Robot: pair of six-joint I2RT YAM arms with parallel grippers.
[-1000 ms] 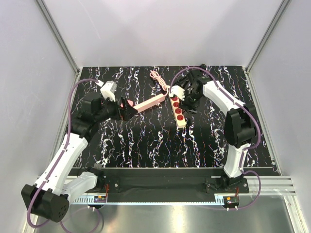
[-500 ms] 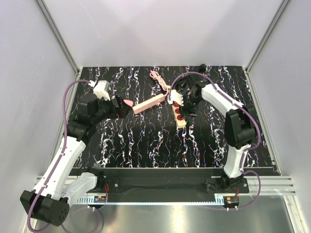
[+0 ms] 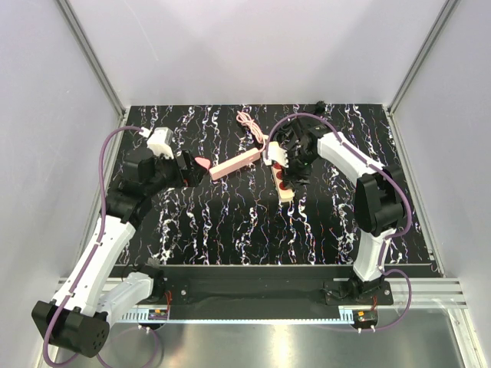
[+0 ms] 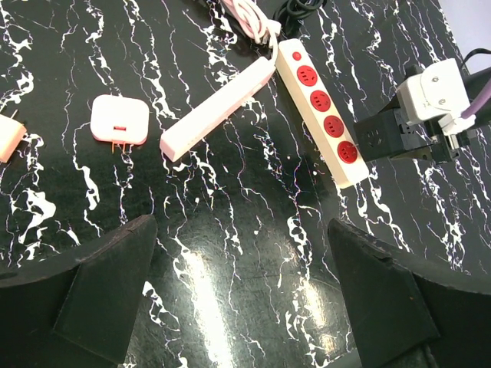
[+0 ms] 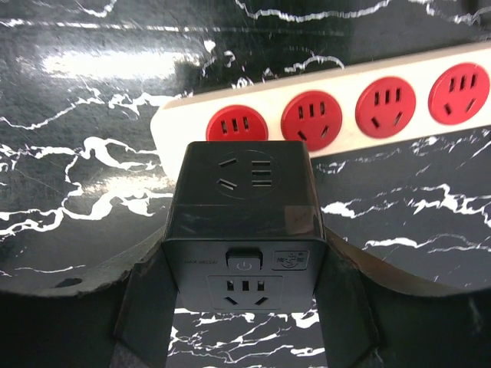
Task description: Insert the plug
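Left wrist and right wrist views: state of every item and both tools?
black adapter cube: clamped in the right tool, not plugged in.
cream power strip: lying flat, all four sockets empty.
pink strip: lying flat, clear of both tools.
pink charger: lying flat, unplugged.
left tool: open, empty.
right tool: shut on the cube.
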